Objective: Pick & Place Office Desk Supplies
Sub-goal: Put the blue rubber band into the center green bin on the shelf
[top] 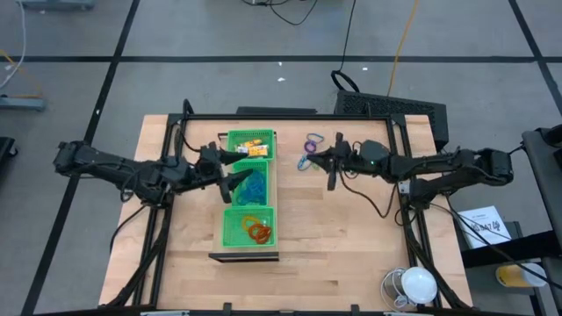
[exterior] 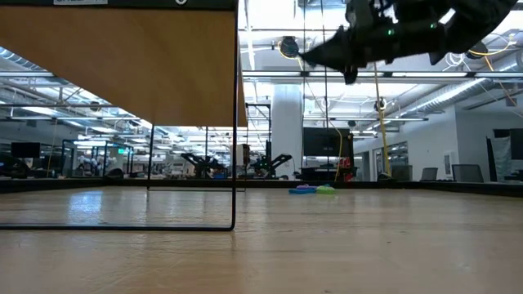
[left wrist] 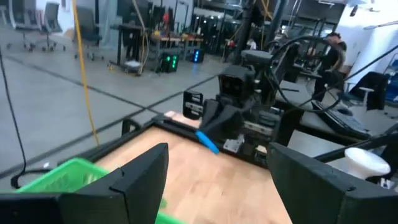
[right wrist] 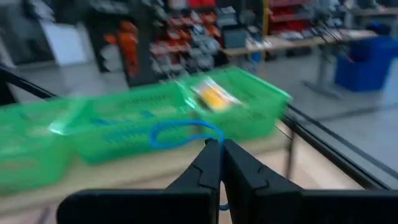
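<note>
A long green tray (top: 230,200) stands mid-table. It holds yellow pieces (top: 253,145) in the far compartment, blue loops (top: 255,186) in the middle and orange-red loops (top: 257,230) in the near one. Loose purple, blue and green loops (top: 312,145) lie on the wood to its right, also seen in the low view (exterior: 315,189). My right gripper (top: 321,159) (right wrist: 219,149) hovers above those loops, shut on a thin blue loop (right wrist: 186,132) and pointing level at the tray. My left gripper (top: 235,172) (left wrist: 217,180) hangs open over the tray's middle compartment, with nothing between its fingers. My right gripper pinches the blue loop at one spot on its band (right wrist: 210,140) between its two shut fingertips. The fingers lie level and come from the table's right side. The loop sticks out ahead of the tips, lifted clear of the table; the left wrist view shows it as a blue strip (left wrist: 208,142).
A black rail (top: 290,115) runs along the table's far edge. A white round object (top: 413,285) sits at the near right corner. Bare wood (top: 334,237) lies to the right of the tray and toward the near edge. A brown board on a thin black frame (exterior: 122,65) fills the low view's upper left.
</note>
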Robot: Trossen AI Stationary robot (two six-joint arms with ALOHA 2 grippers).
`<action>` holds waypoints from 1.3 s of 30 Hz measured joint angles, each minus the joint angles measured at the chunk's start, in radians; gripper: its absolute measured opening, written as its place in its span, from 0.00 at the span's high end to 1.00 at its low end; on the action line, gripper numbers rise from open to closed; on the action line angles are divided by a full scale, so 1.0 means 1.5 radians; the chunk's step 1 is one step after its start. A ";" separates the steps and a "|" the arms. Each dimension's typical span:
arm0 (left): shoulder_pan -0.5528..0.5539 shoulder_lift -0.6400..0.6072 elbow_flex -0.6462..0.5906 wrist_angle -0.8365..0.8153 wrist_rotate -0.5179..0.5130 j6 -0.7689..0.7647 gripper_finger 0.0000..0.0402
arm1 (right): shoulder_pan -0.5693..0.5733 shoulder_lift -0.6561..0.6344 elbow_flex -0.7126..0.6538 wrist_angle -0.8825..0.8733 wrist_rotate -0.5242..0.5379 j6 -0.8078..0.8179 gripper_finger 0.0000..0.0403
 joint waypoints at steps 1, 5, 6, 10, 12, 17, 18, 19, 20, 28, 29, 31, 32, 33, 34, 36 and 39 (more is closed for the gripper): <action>0.000 0.016 0.000 0.024 0.000 0.013 0.30 | 0.011 0.000 0.000 0.017 0.000 0.000 1.00; 0.000 0.085 0.000 0.137 0.020 0.084 0.30 | 0.050 0.000 0.000 0.079 -0.015 0.000 1.00; 0.000 0.102 0.000 0.170 0.036 0.104 0.30 | 0.058 0.000 0.000 0.095 -0.024 0.000 1.00; 0.000 0.177 0.000 0.302 0.114 0.187 0.30 | 0.084 0.000 0.001 0.149 -0.048 0.000 1.00; -0.001 0.212 0.000 0.366 0.148 0.229 0.30 | 0.094 0.000 0.001 0.164 -0.051 0.000 1.00; 0.000 0.290 0.002 0.483 0.174 0.299 0.30 | 0.120 0.000 0.001 0.192 -0.052 0.000 1.00; 0.000 0.303 0.004 0.494 0.174 0.310 0.30 | 0.125 0.000 0.001 0.194 -0.052 0.000 1.00; 0.000 0.315 0.010 0.499 0.174 0.321 0.30 | 0.129 0.000 0.001 0.194 -0.052 0.000 1.00; 0.000 0.326 0.020 0.500 0.174 0.331 0.30 | 0.132 0.000 0.001 0.194 -0.052 0.000 1.00; 0.001 0.424 0.125 0.486 0.174 0.442 0.30 | 0.146 0.000 0.001 0.199 -0.049 0.000 1.00; 0.001 0.436 0.136 0.486 0.174 0.462 0.30 | 0.149 0.000 0.001 0.203 -0.049 0.000 1.00; 0.001 0.458 0.159 0.486 0.174 0.494 0.30 | 0.153 0.000 0.001 0.208 -0.049 0.000 1.00; 0.001 0.466 0.168 0.486 0.174 0.507 0.30 | 0.157 0.000 0.001 0.208 -0.049 0.000 1.00; 0.001 0.472 0.175 0.484 0.174 0.517 0.30 | 0.159 0.000 0.001 0.208 -0.049 0.000 1.00; 0.001 0.480 0.186 0.485 0.174 0.525 0.30 | 0.162 0.000 0.001 0.208 -0.049 0.000 1.00; 0.001 0.485 0.198 0.486 0.174 0.533 0.30 | 0.169 0.000 0.001 0.208 -0.049 0.000 1.00; 0.001 0.485 0.205 0.488 0.174 0.534 0.30 | 0.175 0.000 0.001 0.206 -0.049 0.000 1.00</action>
